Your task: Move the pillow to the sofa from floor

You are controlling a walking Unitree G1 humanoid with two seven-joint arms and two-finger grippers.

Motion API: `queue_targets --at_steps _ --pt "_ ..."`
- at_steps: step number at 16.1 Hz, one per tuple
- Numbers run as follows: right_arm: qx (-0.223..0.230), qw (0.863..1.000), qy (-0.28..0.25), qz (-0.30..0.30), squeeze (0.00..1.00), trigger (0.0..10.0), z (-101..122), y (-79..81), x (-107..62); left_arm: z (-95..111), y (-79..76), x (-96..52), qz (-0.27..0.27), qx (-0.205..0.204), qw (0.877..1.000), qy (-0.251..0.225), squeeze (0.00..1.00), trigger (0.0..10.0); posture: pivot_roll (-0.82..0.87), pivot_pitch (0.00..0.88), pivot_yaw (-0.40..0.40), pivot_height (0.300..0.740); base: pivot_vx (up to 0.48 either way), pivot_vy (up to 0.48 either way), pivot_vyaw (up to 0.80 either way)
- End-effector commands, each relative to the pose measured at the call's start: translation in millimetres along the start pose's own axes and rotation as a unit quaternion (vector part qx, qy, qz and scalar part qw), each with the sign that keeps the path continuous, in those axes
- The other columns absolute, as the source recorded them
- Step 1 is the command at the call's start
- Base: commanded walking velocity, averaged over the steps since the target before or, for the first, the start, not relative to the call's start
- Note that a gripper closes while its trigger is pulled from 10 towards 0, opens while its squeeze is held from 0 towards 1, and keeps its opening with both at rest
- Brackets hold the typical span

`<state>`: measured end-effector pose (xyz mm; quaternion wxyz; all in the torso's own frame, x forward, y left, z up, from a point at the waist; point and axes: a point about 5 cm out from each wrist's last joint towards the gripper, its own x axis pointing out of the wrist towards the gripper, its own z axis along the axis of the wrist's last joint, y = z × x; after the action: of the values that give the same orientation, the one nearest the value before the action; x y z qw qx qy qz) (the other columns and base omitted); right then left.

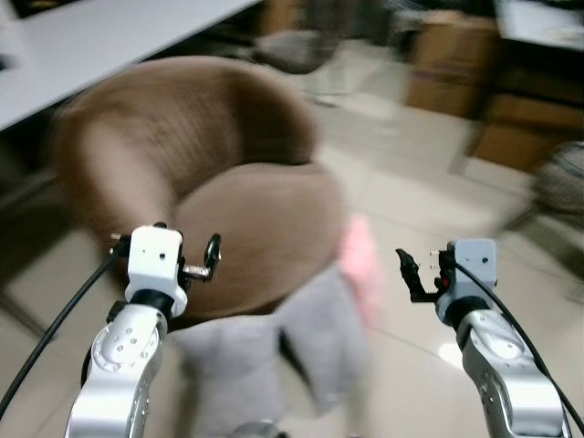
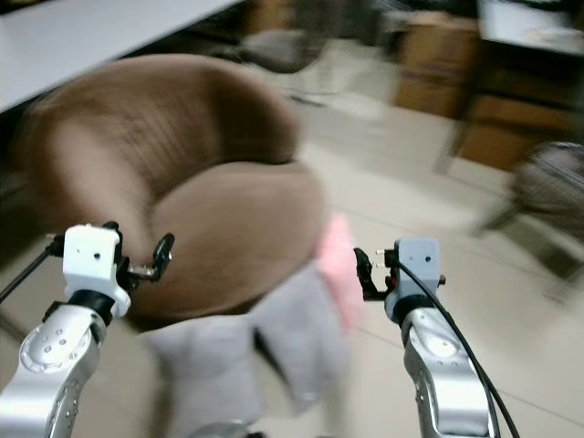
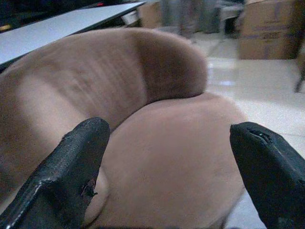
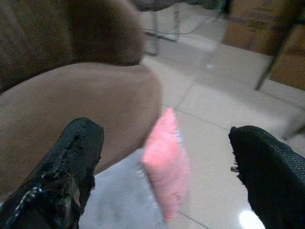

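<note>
- One round brown upholstered sofa (image 1: 228, 182) with a curved back takes up the upper left and centre of the head views, which are blurred.
- One small pink pillow (image 1: 360, 269) stands on edge on the pale tiled floor (image 1: 420, 210), just beside the sofa's seat, right of centre in the frame.
- Two grey cushions rest against the seat's front at lower centre, next to the pillow.
- Several brown cardboard boxes (image 1: 456, 68) are blurred at the upper right; one white tabletop (image 1: 100, 41) crosses the upper left.
- Two grippers are raised: the left gripper (image 3: 171, 157) has its fingers spread wide, holding nothing, with the sofa seat beyond them.
- The right gripper (image 4: 167, 162) is likewise spread wide and empty, the pillow lying between its fingers further off, untouched.
</note>
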<state>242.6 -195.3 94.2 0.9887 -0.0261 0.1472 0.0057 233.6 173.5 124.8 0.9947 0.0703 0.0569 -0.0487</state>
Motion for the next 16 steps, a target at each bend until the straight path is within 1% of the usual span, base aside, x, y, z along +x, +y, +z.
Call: queue_targets --at_steps 1,2,3,4,6,8,9,10,11,12,14,15,16 --pt "0.008 1.0 -0.011 0.001 0.0 10.0 4 0.2 -1.7 3 2.1 -1.0 0.0 0.003 1.0 -0.003 0.0 10.0 0.03 0.0 0.004 0.74 0.0 0.454 0.8" --pt "0.014 1.0 -0.008 -0.005 0.0 10.0 2 -0.9 -2.9 2 2.2 -1.5 -0.001 0.003 1.0 -0.002 0.0 10.0 0.03 0.0 0.0 0.74 0.0 0.454 0.0" --pt "0.035 0.999 -0.001 -0.023 0.0 10.0 -1 -5.0 -5.2 2 2.1 -1.7 -0.003 0.003 1.0 -0.002 0.0 10.0 0.03 0.0 0.001 0.74 0.0 0.458 0.0" --pt "0.036 0.999 0.0 -0.023 0.0 10.0 -2 -5.4 -5.8 2 2.0 -1.8 -0.003 0.003 1.0 -0.002 0.0 10.0 0.03 0.0 0.001 0.74 0.0 0.458 0.0" --pt "0.047 0.998 0.002 -0.029 0.0 10.0 -4 -5.9 -9.6 1 1.8 -2.0 -0.005 0.005 1.0 -0.002 0.0 10.0 0.03 0.0 0.001 0.74 0.0 0.461 -0.8" --pt "0.053 0.997 -0.003 -0.054 0.0 10.0 -5 -9.2 -13.3 1 2.6 -1.2 -0.007 0.01 1.0 -0.002 0.0 10.0 0.03 0.0 0.003 0.74 0.0 0.478 -0.8" --pt "0.056 0.996 -0.006 -0.069 0.0 10.0 -5 -11.6 -14.6 2 3.5 -0.2 -0.007 0.014 1.0 -0.002 0.0 10.0 0.02 0.0 0.005 0.74 0.0 0.48 -0.8" --pt "0.051 0.993 -0.009 -0.109 0.0 10.0 -5 -18.0 -16.2 2 4.6 2.2 -0.008 0.018 1.0 -0.003 0.0 10.0 0.02 0.0 0.005 0.74 0.0 0.48 -0.8" --pt "0.061 0.992 -0.016 -0.114 0.0 10.0 -2 -18.5 -16.8 3 5.0 4.1 -0.012 0.021 1.0 -0.005 0.0 10.0 0.02 0.0 0.014 0.74 0.0 0.48 -0.8" --pt "0.061 0.992 -0.019 -0.113 0.0 10.0 -1 -18.3 -16.9 3 5.0 5.0 -0.013 0.021 1.0 -0.005 0.0 10.0 0.02 0.0 0.014 0.74 0.0 0.48 -0.8" --pt "0.058 0.993 -0.027 -0.102 0.0 10.0 5 -15.9 -16.2 5 4.5 9.5 -0.018 0.023 1.0 -0.01 0.0 10.0 0.01 0.0 0.021 0.74 0.0 0.478 -0.8" --pt "0.058 0.993 -0.027 -0.102 0.0 10.0 5 -15.9 -16.2 5 4.5 9.5 -0.018 0.023 1.0 -0.01 0.0 10.0 0.01 0.0 0.021 0.74 0.0 0.48 -0.8" --pt "0.048 0.994 -0.028 -0.091 0.0 10.0 6 -13.6 -14.8 5 4.4 10.6 -0.019 0.024 0.999 -0.012 0.0 10.0 0.01 0.0 0.017 0.74 0.0 0.472 -0.8"
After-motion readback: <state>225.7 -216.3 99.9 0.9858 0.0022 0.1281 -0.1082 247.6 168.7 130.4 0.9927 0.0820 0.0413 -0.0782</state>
